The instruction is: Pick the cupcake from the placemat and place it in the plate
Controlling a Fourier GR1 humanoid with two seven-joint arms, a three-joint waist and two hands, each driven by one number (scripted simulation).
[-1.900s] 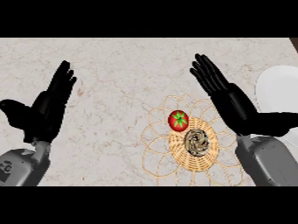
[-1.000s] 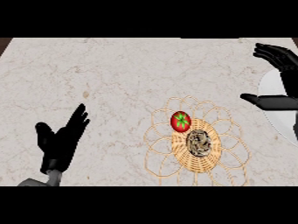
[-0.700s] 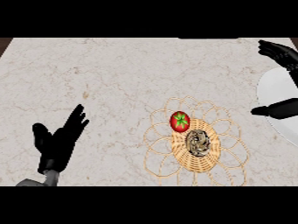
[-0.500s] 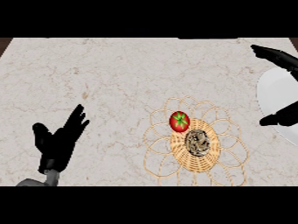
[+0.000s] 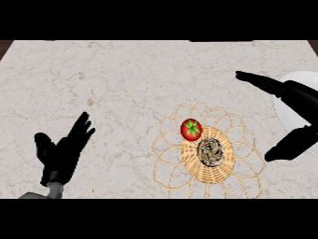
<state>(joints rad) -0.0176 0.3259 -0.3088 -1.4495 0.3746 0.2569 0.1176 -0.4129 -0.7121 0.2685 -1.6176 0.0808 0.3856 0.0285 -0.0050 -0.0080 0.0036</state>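
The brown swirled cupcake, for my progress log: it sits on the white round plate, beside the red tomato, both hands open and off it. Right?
No. The head view shows the brown swirled cupcake on the woven wicker placemat, not the white round plate. It is beside the red tomato, and the left hand and right hand are open, off it.

Cupcake (image 5: pixel 210 152) on placemat (image 5: pixel 204 174) (tomato (image 5: pixel 191 129) beside)

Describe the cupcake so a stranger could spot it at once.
On the marble counter, find the woven placemat left of the white plate. Two things sit on it. The cupcake is the brown, swirled one near the middle, just below and right of the red tomato.
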